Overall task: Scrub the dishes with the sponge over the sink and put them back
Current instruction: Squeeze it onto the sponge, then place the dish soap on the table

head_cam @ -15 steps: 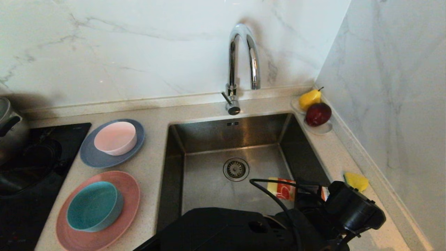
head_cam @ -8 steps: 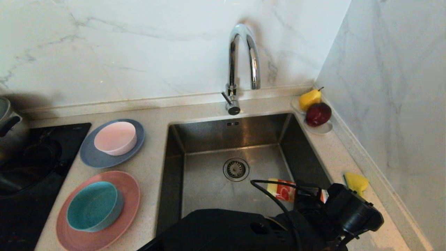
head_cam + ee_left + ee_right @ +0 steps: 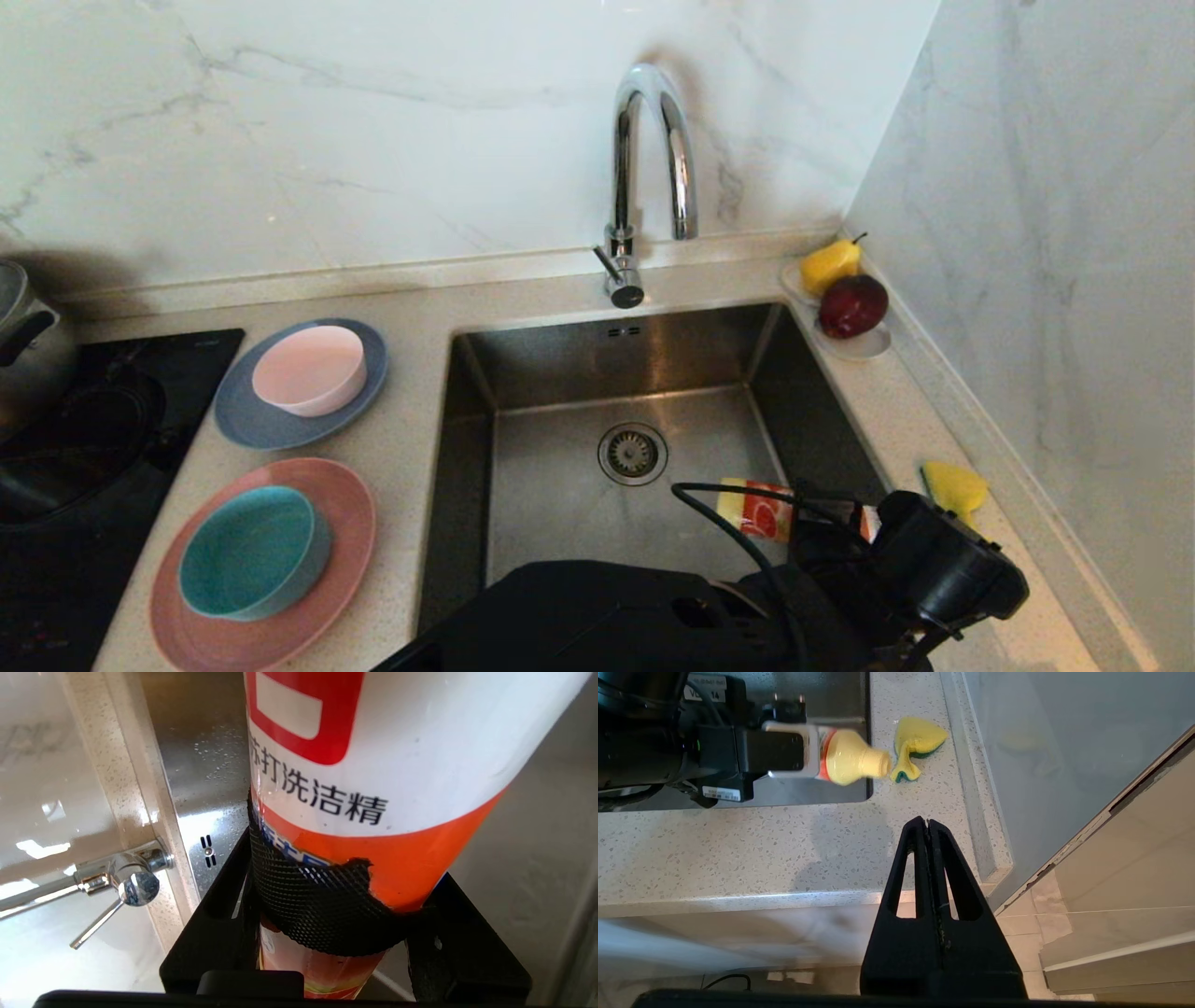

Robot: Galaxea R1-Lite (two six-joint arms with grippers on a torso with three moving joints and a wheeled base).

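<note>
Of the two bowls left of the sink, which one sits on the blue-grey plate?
The pale pink bowl, farther back by the wall, sits on the blue-grey plate. The teal bowl rests on the salmon-pink plate nearer the robot.

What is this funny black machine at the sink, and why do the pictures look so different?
It is a robot with two arms. One camera sits on its head, looking down at the sink. Two more ride on its wrists. The left claw holds a dish soap bottle with its yellow cap next to the crumpled yellow sponge on the counter. The right claw is shut, holds nothing and waits off the counter's edge. Beside the sink, a pink bowl sits on a blue-grey plate, and a teal bowl on a pink plate.
</note>
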